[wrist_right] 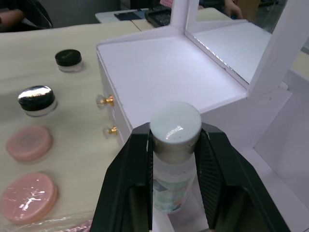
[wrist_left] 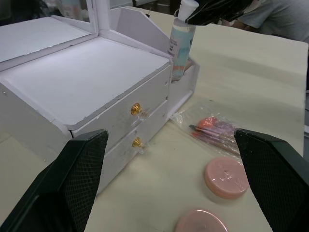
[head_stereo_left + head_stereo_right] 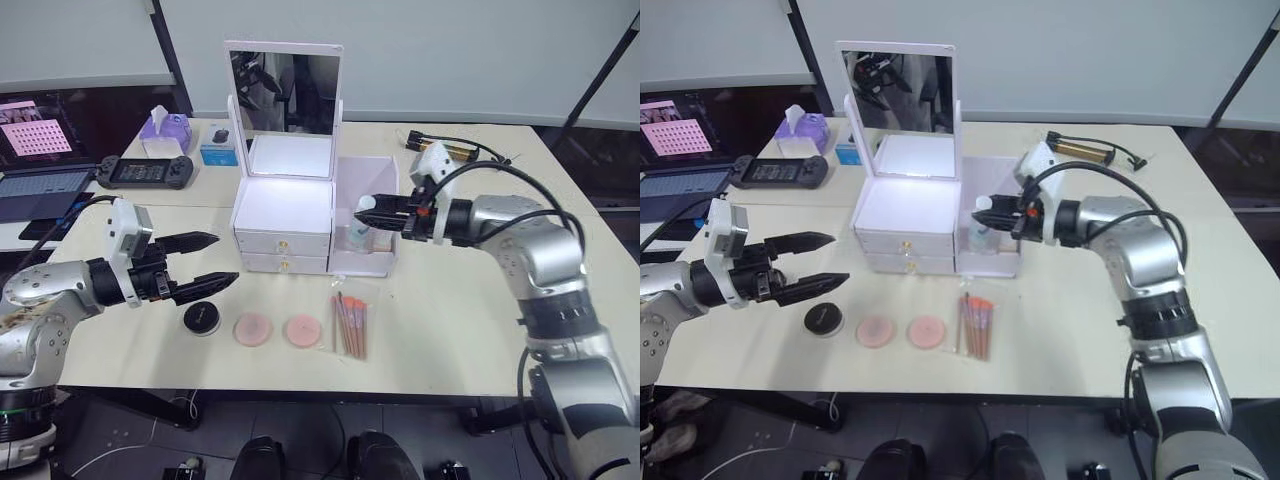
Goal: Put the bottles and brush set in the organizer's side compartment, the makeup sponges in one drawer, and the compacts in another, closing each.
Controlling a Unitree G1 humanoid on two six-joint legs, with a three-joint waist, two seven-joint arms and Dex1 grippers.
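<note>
Bottle (image 1: 175,159) sits clamped in the right pincer (image 3: 368,213) inside the organizer's (image 3: 285,215) side compartment; left pincer (image 3: 208,262) gapes wide.

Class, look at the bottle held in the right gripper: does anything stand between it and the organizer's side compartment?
Nothing visible does. The right gripper holds the bottle upright, already within the open-topped side compartment.

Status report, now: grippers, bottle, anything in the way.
Right gripper shut on bottle, holding it upright over the organizer's side compartment. Left gripper open, empty, above the black jar. Both drawers shut; brush set on table. Nothing blocking.
</note>
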